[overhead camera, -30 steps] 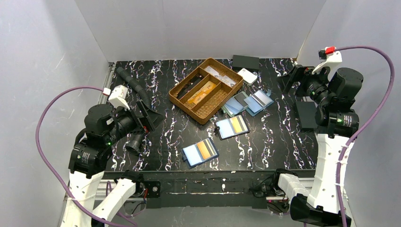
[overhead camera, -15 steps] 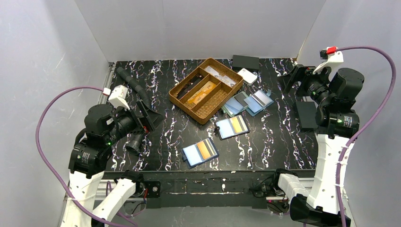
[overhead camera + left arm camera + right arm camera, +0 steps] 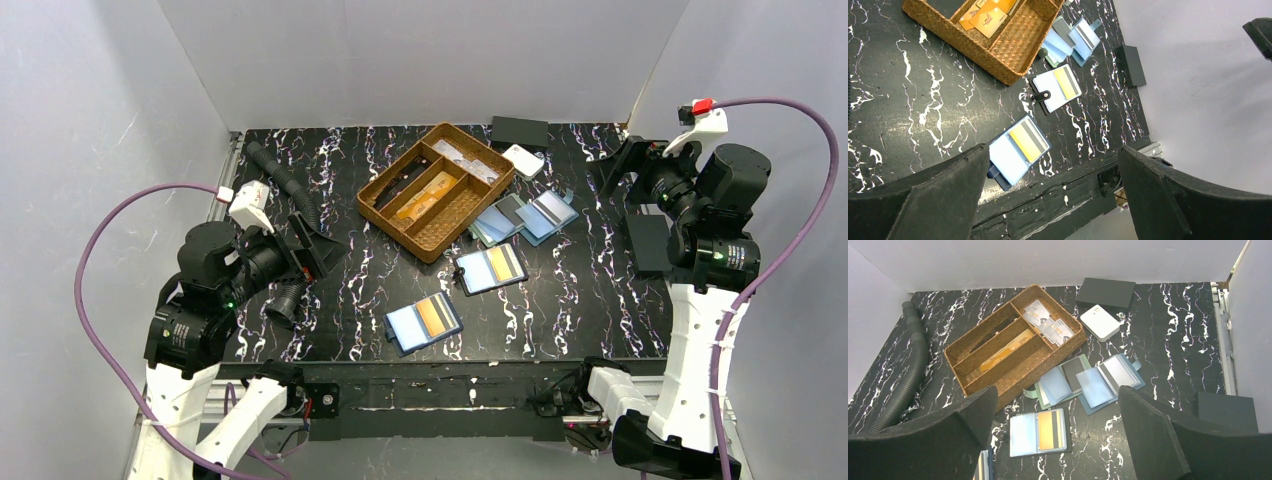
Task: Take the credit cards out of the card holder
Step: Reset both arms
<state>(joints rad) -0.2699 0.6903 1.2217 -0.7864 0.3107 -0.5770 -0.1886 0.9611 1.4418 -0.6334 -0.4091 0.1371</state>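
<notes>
Both your left fingers (image 3: 923,200) and right fingers (image 3: 1158,440) are spread wide, gripping nothing, up off the worktop (image 3: 350,300). Yellow credit cards (image 3: 432,315) sit tucked in two open blue card holders (image 3: 405,327) lying in front of the wicker basket (image 3: 436,190).

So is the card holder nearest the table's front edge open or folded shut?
Open, spread flat: the holder shows both halves side by side, with a yellow card in one.

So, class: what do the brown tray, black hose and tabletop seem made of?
Brown tray: likely woven wicker or seagrass, matte; a plaited weave shows on its walls. Black hose: probably flexible plastic or rubber; ribbed rings along it. Tabletop: black with white veins, marble-look, possibly a printed laminate.
</notes>
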